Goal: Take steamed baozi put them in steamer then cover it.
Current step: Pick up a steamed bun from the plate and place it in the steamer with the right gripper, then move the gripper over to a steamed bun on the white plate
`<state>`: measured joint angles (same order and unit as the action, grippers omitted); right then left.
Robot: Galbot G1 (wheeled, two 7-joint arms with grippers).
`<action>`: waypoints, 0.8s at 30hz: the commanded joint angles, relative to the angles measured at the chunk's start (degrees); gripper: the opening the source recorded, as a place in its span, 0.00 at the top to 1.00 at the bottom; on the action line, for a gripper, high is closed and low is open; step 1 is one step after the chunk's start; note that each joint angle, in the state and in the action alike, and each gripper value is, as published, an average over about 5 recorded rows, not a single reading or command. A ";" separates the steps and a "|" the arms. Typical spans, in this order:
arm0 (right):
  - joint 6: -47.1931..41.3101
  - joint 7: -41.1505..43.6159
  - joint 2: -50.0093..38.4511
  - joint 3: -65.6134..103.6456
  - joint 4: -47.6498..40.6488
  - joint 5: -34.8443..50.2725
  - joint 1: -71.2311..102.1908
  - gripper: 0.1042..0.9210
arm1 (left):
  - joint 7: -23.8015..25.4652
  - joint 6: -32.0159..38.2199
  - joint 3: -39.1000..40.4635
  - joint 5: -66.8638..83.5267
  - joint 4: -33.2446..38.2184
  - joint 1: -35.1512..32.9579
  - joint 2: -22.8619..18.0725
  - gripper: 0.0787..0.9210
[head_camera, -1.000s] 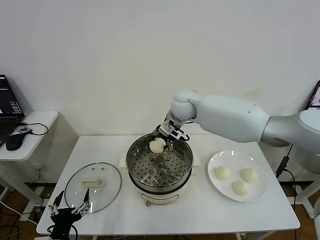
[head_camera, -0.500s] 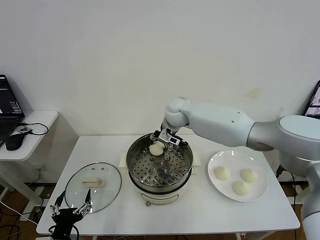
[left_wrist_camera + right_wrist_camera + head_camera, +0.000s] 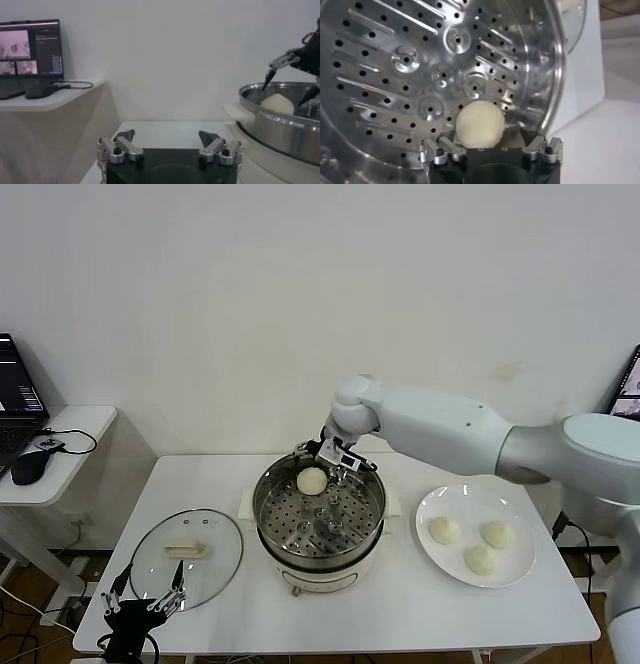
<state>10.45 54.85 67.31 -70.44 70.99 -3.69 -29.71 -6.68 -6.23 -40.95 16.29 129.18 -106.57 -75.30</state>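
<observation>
One baozi [image 3: 312, 480] lies on the perforated tray at the far side of the steel steamer [image 3: 268, 519]. My right gripper [image 3: 331, 458] is open just behind and above it, fingers spread on either side without gripping. In the right wrist view the bun [image 3: 480, 125] rests on the tray [image 3: 395, 75] between my open right gripper [image 3: 490, 146]. Three more baozi [image 3: 444, 530] sit on the white plate [image 3: 520, 569] to the right. The glass cover [image 3: 215, 569] lies flat on the table left of the steamer. My left gripper [image 3: 140, 604] is open and parked at the table's front left corner.
A side table with a laptop and mouse [image 3: 28, 467] stands at the far left. In the left wrist view the steamer rim [image 3: 280, 125] and the bun [image 3: 276, 104] show beyond my idle left gripper [image 3: 167, 142]. The white wall runs behind the table.
My right gripper brought the baozi down onto the steamer tray, opened, and drew back slightly. The left arm has not moved.
</observation>
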 commanded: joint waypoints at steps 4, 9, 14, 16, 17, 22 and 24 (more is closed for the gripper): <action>-25.86 4.94 -18.13 1.92 13.40 9.65 -8.04 0.12 | 0.07 -0.70 -0.09 -0.05 0.73 -0.11 0.24 0.12; -32.23 4.76 -27.49 2.54 19.95 10.72 -7.04 0.12 | 0.06 -1.04 -0.72 0.13 1.07 0.03 0.66 0.12; -34.85 3.66 -35.40 2.13 23.17 9.11 -3.18 0.12 | -0.02 -1.29 -1.19 0.36 1.33 0.38 1.33 0.12; -35.09 3.25 -37.74 2.67 23.48 8.35 -0.45 0.12 | -0.03 -1.44 -1.21 0.38 1.26 0.67 1.57 0.12; -35.05 3.13 -38.77 3.13 23.48 7.91 1.18 0.12 | -0.06 -1.48 -1.21 0.37 1.14 0.85 1.65 0.12; -34.42 3.01 -41.28 7.49 22.34 4.98 10.18 0.12 | -0.12 -1.59 -1.20 0.16 0.55 1.37 2.07 0.12; -34.26 3.04 -41.32 10.01 21.52 3.78 13.88 0.12 | -0.06 -1.59 -1.22 -0.05 0.44 1.40 2.21 0.12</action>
<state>-19.26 57.87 34.85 -65.78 89.79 2.28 -27.08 -6.69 -7.81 -42.13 16.29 129.74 -105.35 -73.15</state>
